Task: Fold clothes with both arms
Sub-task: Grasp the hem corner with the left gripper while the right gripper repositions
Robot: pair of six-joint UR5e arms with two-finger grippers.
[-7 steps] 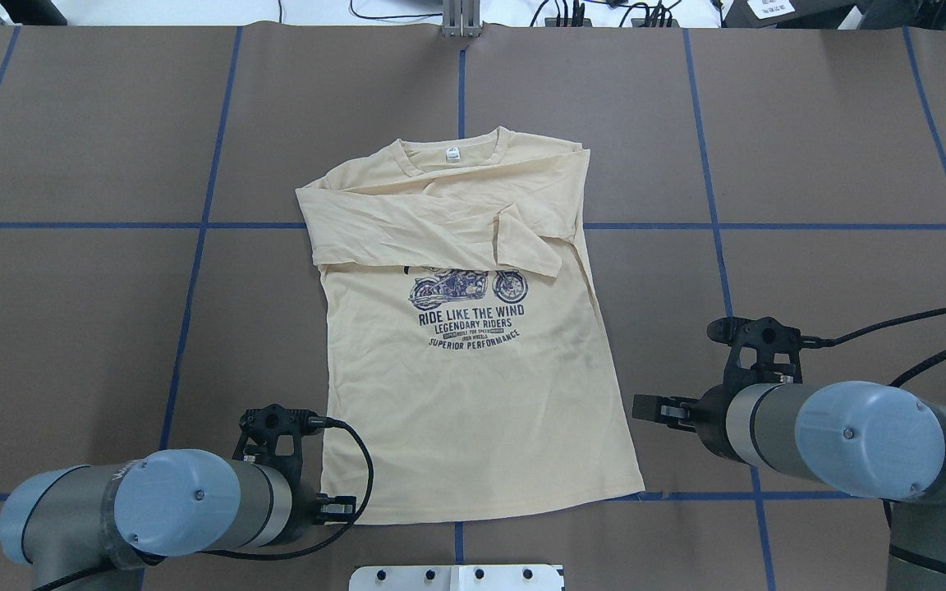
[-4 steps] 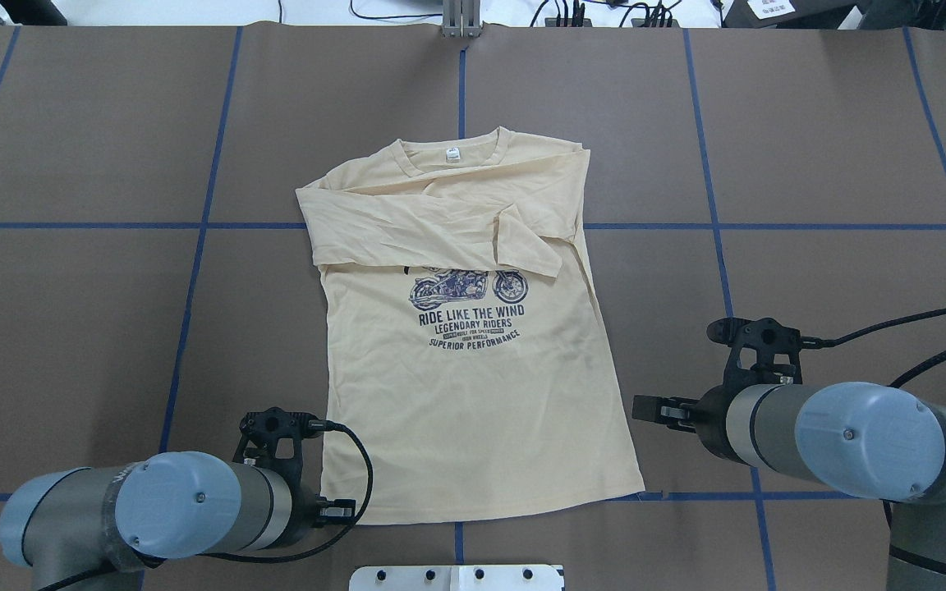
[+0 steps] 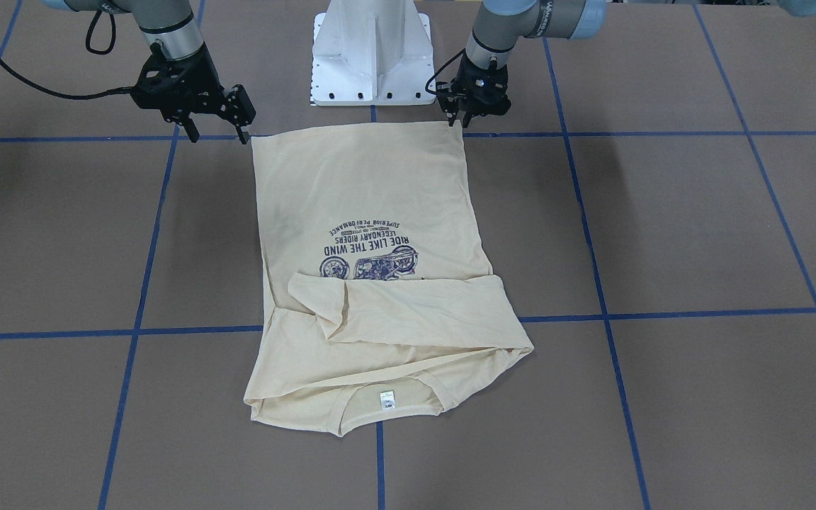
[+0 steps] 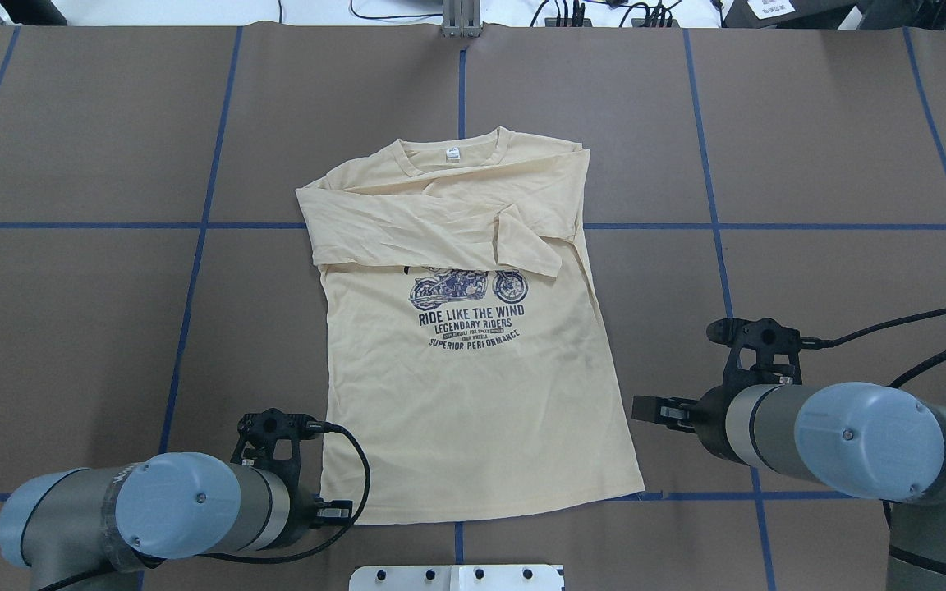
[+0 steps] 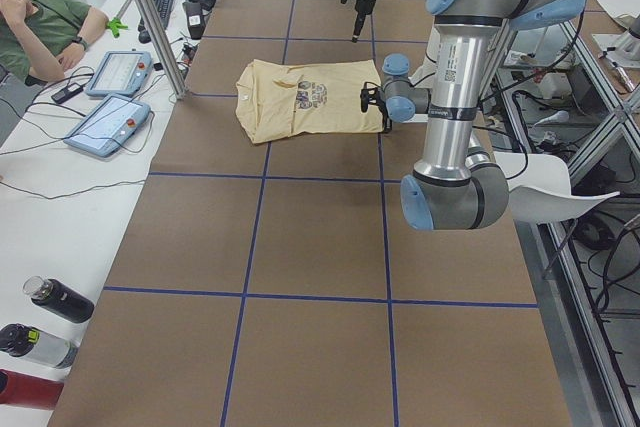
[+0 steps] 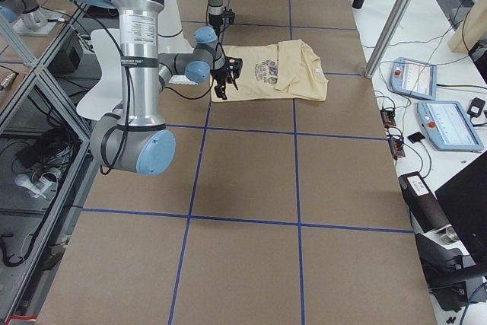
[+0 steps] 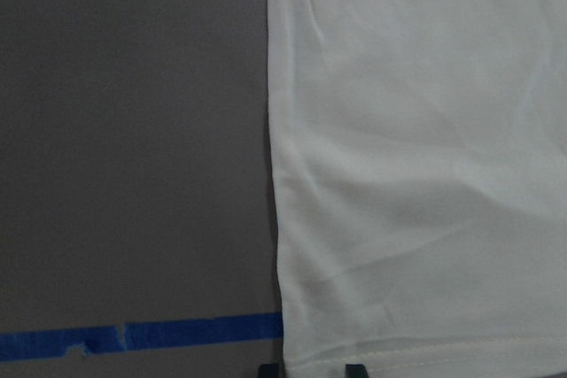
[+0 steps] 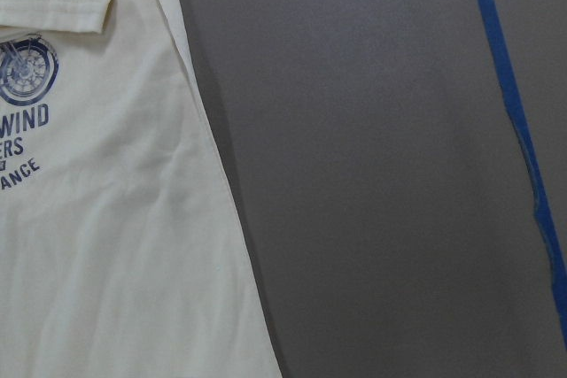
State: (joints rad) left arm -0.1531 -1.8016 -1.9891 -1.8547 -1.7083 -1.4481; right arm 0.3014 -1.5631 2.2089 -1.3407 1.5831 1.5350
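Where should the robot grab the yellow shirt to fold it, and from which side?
Probably at the two bottom hem corners of the T-shirt, left gripper on one, right gripper on the other, coming from the robot's side. The sleeves already lie folded across the chest, and the hem is the flat edge nearest both.

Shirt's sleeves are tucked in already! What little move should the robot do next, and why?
Probably close the left gripper on its hem corner of the shirt: the right one hangs open beside the cloth, over bare table, while the left gripper sits at that hem corner.
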